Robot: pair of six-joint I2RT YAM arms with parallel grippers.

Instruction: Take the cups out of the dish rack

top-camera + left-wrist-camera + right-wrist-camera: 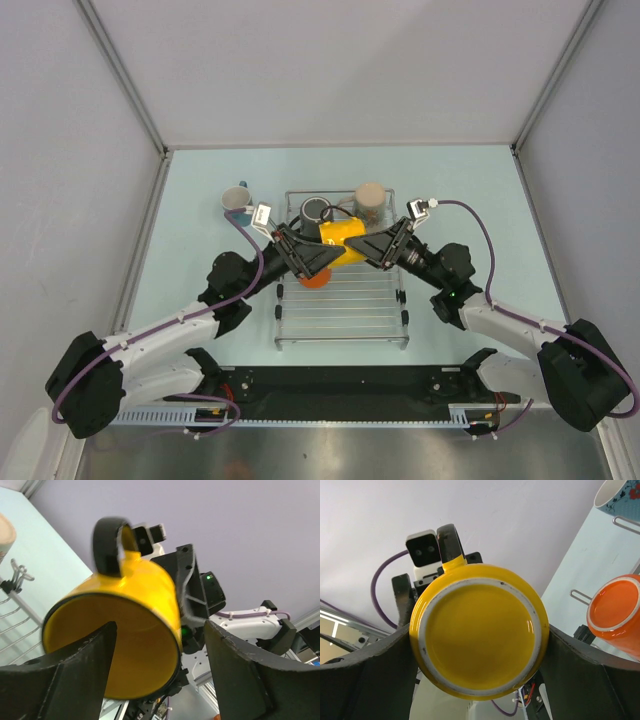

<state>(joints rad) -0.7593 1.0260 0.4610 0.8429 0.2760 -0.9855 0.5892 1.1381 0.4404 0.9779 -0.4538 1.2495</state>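
Top external view: seeing yellow mug [340, 238] hanging on its side above far half of dish rack [342, 318], between both grippers. Clamping it with right gripper [479, 630], fingers pressing opposite sides of the body, base facing the right wrist camera, handle pointing up. Meeting it mouth-on with left gripper [160, 630]: jaws spread wide, one finger crossing the open mouth, the other standing clear of the outer wall; contact impossible to judge. Sitting on the rack: orange mug [313, 281], upside down, partly hidden under left gripper; dark grey mug [316, 209] at far left corner; tall beige mug [371, 203] at far right corner. Standing off the rack on table [470, 190], just left of that far left corner: blue mug [236, 199], upright.
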